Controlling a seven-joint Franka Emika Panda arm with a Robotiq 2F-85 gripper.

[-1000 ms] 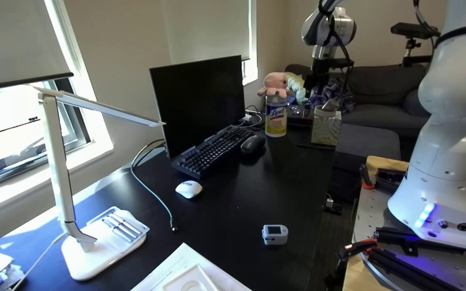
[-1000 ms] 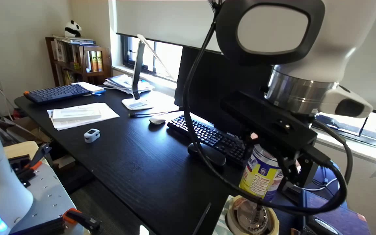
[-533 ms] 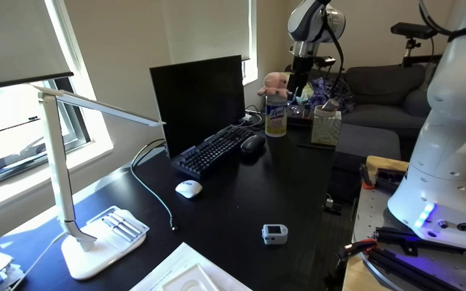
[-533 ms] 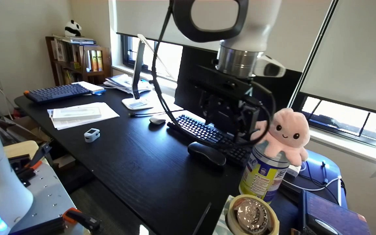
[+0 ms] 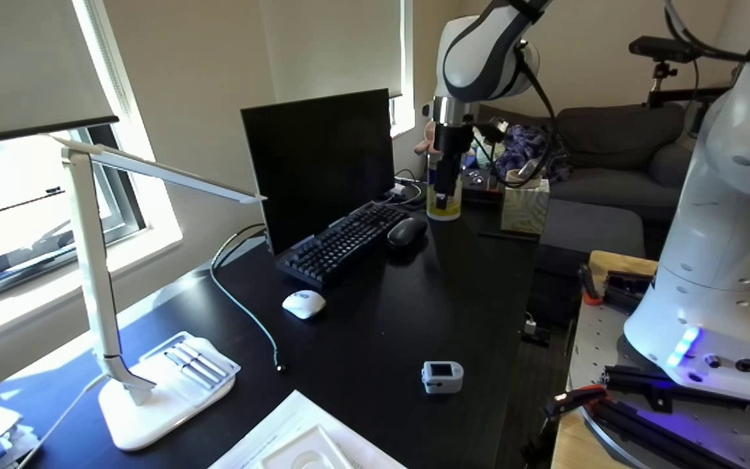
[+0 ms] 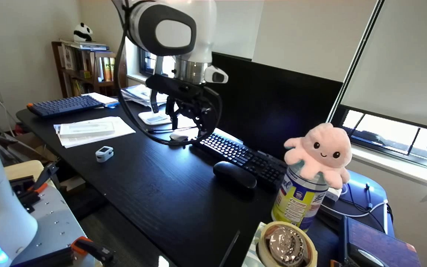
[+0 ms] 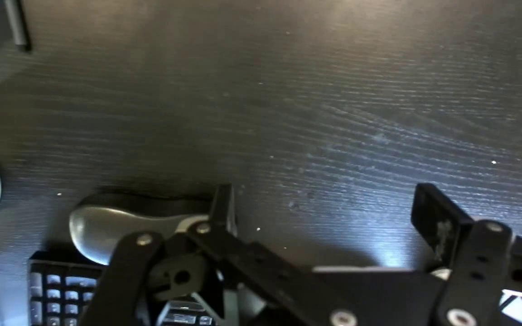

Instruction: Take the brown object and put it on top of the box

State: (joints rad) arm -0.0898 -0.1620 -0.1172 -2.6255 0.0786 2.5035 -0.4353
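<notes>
Brown object [image 6: 287, 245]: glossy grey-brown short round piece, in the opening of a cream tape ring [image 6: 311, 250] on the pale wavy-patterned box [image 5: 522, 212]; well apart from the black two-finger claw [image 7: 325, 199].
Canister [image 6: 297, 207]: upright white-and-yellow Lysol cylinder, pink plush octopus [image 6: 324, 148] on top; contents hidden.
Claw: fingers spread wide above the black wood-grain desk [image 7: 288, 113].
Tray [image 5: 209, 355]: clear plastic, on white lamp base [image 5: 134, 426], slim silver sticks [image 5: 196, 366] inside.
Cut off: box at bottom of an exterior view; canister at wrist view's left edge.
Partly hidden: canister behind claw in an exterior view; dark computer mouse [image 7: 109, 228] behind a finger in wrist view.
Unreadable: lettering on brown object.
</notes>
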